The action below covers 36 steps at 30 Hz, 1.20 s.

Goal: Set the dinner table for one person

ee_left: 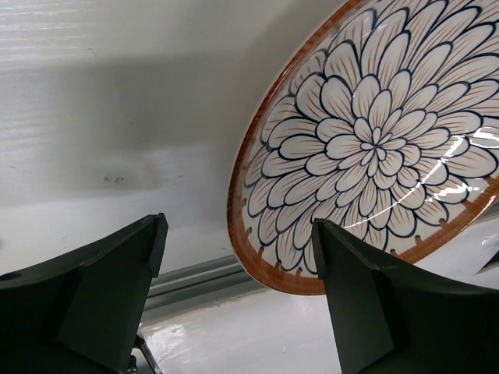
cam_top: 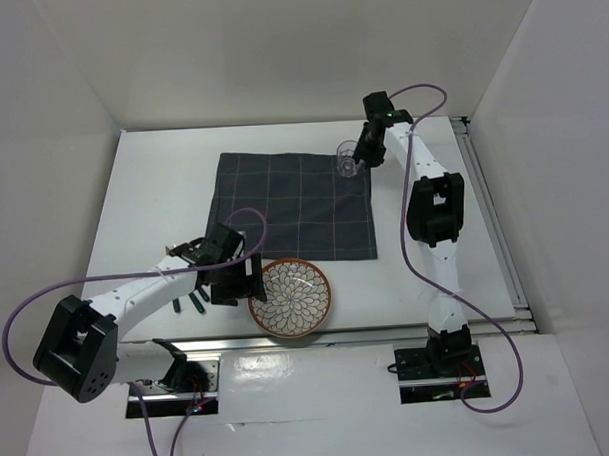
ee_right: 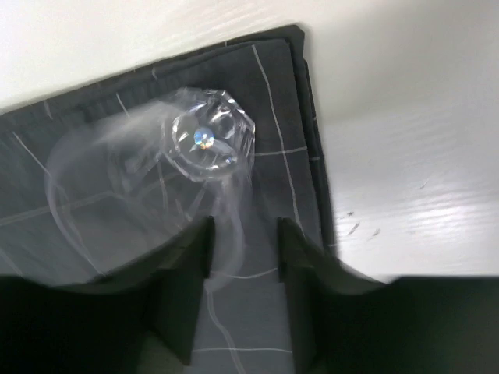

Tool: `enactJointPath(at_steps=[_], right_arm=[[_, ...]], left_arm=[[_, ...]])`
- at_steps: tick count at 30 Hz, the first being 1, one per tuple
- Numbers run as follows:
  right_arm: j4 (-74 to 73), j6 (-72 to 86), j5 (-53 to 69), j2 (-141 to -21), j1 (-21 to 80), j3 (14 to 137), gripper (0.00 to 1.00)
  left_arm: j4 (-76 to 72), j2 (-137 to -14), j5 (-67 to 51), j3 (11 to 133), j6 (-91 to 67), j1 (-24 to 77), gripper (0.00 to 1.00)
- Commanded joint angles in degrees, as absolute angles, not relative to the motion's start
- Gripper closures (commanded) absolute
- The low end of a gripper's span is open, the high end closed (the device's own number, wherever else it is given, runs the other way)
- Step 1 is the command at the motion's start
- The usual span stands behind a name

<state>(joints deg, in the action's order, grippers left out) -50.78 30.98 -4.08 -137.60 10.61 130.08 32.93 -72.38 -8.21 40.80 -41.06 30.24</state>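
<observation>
A round plate point(cam_top: 290, 297) with a dark petal pattern and an orange rim lies on the white dinner table point(cam_top: 153, 193) near the front edge. My left gripper point(cam_top: 245, 286) is open just left of it. In the left wrist view the plate's point(ee_left: 374, 140) near rim lies close to the right finger point(ee_left: 366, 312), with the gripper point(ee_left: 240, 226) empty. A clear glass point(cam_top: 349, 162) stands on the far right corner of the dark grey checked cloth point(cam_top: 294, 203). My right gripper point(ee_right: 244, 230) is open, its jaws astride the wall of the glass point(ee_right: 207, 140).
Cutlery with dark green handles point(cam_top: 192, 302) lies on the table under my left arm. A metal rail point(ee_left: 195, 276) runs along the table's front edge. White walls close in the back and both sides.
</observation>
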Motion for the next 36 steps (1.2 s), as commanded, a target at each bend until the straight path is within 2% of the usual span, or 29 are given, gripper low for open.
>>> enactJointPath(at_steps=[1,4,8,12,15,16,18,20,27,36], right_arm=[[-51.06,30.06,-2.2,-137.64,10.37,131.84,0.47],[-50.19,30.06,-1.05,-136.06,10.37,131.84,0.21],[-49.66,29.53,-0.44,-132.9,10.37,131.84,0.09],[-49.66,29.0,-0.96,-128.33,10.37,131.31,0.06],[-49.13,28.39,-1.58,-123.76,10.37,128.86,0.05],[-48.61,28.39,-2.1,-121.05,10.37,127.8,0.05],[-48.08,27.87,-2.81,-118.14,9.85,124.3,0.05],[-47.55,27.86,-4.12,-114.1,9.84,122.27,0.03],[-47.55,26.72,-4.83,-103.47,7.48,114.36,0.02],[-48.08,22.94,-7.47,-89.58,5.28,100.03,0.02]], left_arm=[[29.63,-73.04,-9.67,39.47,-42.28,30.59,0.07],[28.31,-73.04,-10.36,38.33,-41.66,30.59,0.1],[25.07,-73.04,-12.39,37.79,-40.34,30.59,0.16],[22.42,-74.36,-14.67,37.18,-40.34,30.59,0.3],[21.88,-75.59,-15.29,37.18,-39.81,30.59,0.51],[21.88,-76.11,-15.29,37.79,-38.6,30.59,0.67],[21.88,-76.73,-15.29,38.49,-37.8,30.59,0.86],[22.68,-77.26,-15.82,39.29,-37.0,30.59,1.0],[26.27,-73.05,-20.13,45.08,-35.07,30.59,1.0],[35.42,-72.77,-16.96,64.76,-36.65,28.23,1.0]])
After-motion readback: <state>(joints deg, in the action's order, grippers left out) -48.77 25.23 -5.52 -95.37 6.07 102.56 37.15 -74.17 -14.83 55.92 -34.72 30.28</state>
